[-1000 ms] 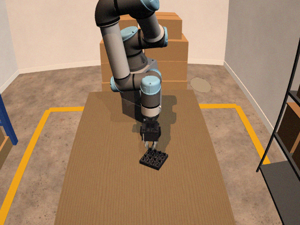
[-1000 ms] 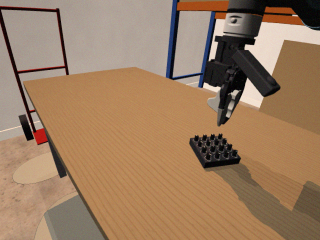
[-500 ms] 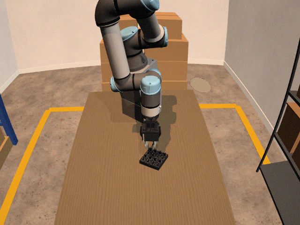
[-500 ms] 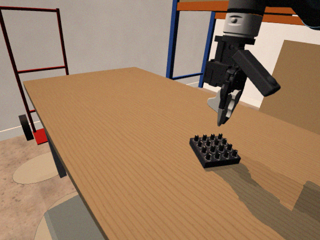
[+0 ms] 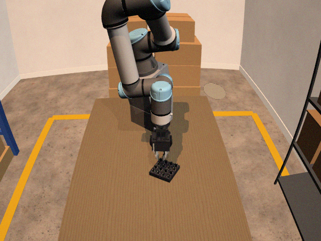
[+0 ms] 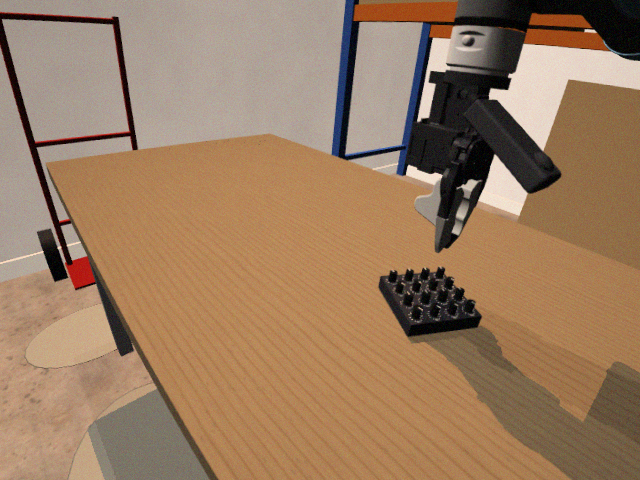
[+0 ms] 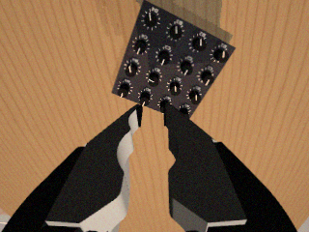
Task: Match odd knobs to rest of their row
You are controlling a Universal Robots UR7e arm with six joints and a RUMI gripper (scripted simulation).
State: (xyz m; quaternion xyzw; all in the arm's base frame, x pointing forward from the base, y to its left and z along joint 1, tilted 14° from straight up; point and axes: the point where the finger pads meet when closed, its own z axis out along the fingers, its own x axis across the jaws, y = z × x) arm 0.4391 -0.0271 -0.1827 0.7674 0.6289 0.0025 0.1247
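Note:
The black knob box (image 5: pixel 159 176) (image 6: pixel 444 327) (image 7: pixel 159 39) lies flat on the table, rotated relative to the table edges, with four rows of four knobs. In the wrist view, the second knob (image 7: pixel 154 77) of the third row from the top has its white pointer toward the left, while the others in that row point roughly down. Pointers in the top two rows look alike within each row. Labels are too small to read surely. My gripper (image 5: pixel 161 158) (image 6: pixel 443 248) (image 7: pixel 153 105) is open by a narrow gap, empty, above the box's near edge in the wrist view. Its tips partly hide two bottom-row knobs.
The wooden table (image 5: pixel 155 207) (image 6: pixel 258 232) bears the box. Cardboard boxes (image 5: pixel 178 56) stand behind the arm. A dark shelf (image 5: pixel 303 202) is at the right, and a red hand truck (image 6: pixel 82 139) stands beyond the table in the exterior view.

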